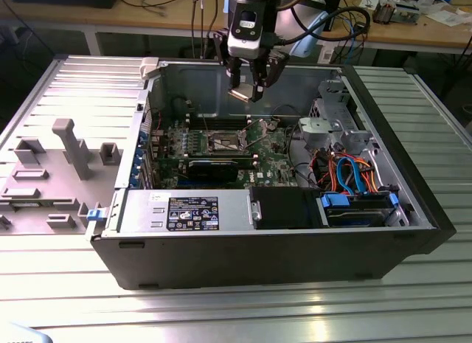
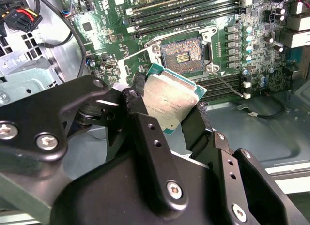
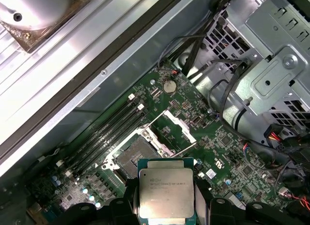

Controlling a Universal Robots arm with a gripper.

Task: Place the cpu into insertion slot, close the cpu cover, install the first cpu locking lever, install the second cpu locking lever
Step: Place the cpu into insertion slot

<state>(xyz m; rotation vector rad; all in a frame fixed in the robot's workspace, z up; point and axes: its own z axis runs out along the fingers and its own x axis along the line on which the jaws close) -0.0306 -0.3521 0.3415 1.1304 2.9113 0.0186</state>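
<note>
My gripper (image 1: 248, 92) hangs above the open computer case, shut on the cpu (image 1: 240, 95). In both wrist views the cpu (image 2: 170, 101) (image 3: 166, 191) is a flat square chip with a silvery top and green edge, clamped between the black fingers (image 2: 138, 97). The insertion slot (image 3: 134, 155) (image 2: 183, 54) lies open on the green board below the chip, its dark centre bare. In the exterior view the insertion slot (image 1: 223, 142) sits lower than the gripper and slightly toward that view's left. The cpu cover (image 3: 177, 132) stands swung open beside the slot, with a thin lever (image 3: 183, 149) lying next to it.
Long black memory slots (image 3: 109, 133) flank the socket. A metal drive cage (image 1: 332, 122) with orange and blue cables (image 1: 346, 173) fills the case on the exterior view's right. The case walls (image 1: 192, 77) ring the board. A grey fixture tray (image 1: 59, 166) lies at that view's left.
</note>
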